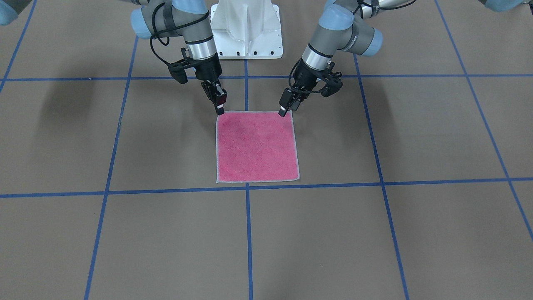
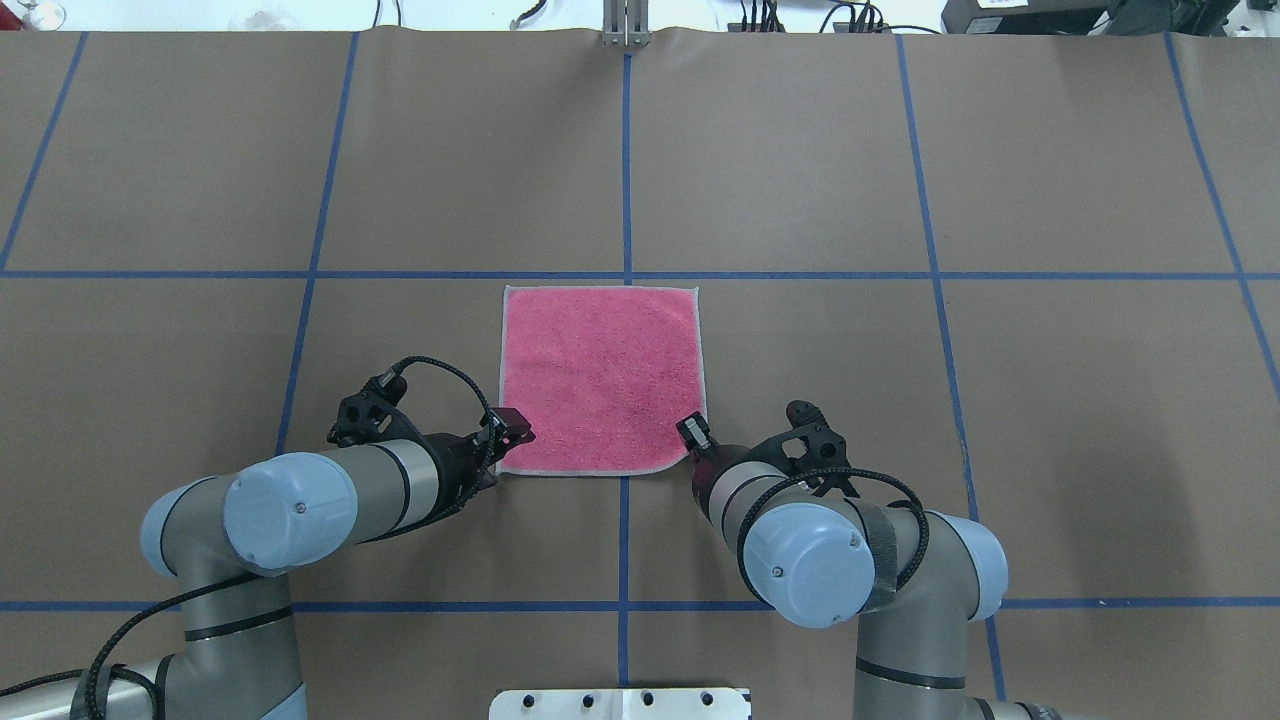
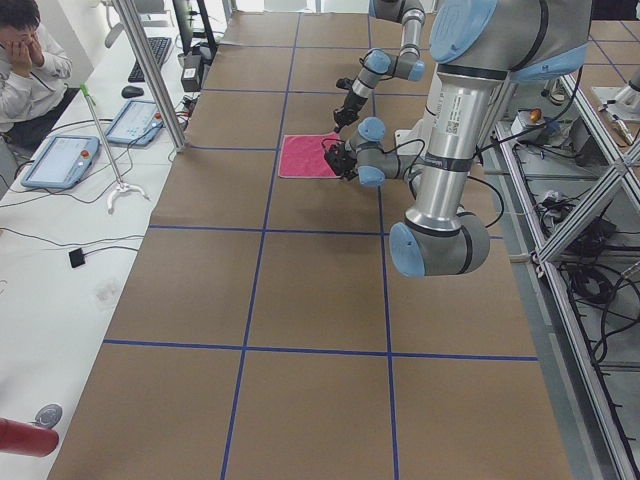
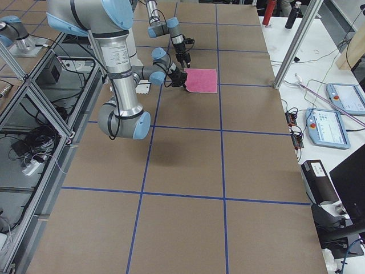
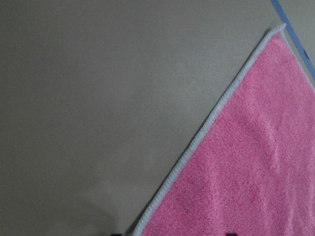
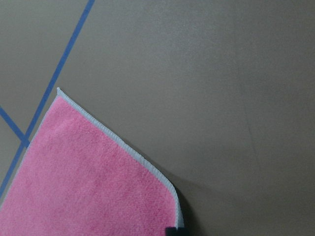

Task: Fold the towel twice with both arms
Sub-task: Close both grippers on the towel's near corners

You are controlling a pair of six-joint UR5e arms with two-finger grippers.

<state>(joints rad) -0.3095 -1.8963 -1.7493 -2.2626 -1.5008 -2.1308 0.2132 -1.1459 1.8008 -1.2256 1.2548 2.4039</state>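
pink square terry towel (image 2: pixel 600 380): laid flat, pink face up, on brown table (image 2: pixel 900 400).
left black gripper (image 2: pixel 518 428): held at towel's near left corner; jaws part open.
right black gripper (image 2: pixel 690 428): held at near right corner; jaws shut.

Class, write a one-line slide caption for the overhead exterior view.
Left gripper and right gripper at the robot-side corners of the flat, unfolded pink towel.

Our left arm (image 2: pixel 395 482) and right arm (image 2: pixel 900 640) are grey metal tubes with light-blue joint caps and silver wrists. Black cables loop beside the black left tool (image 1: pixel 285 109) and right tool (image 1: pixel 220 109), and our white pedestal (image 1: pixel 246 33) shows a row of dark bolts.
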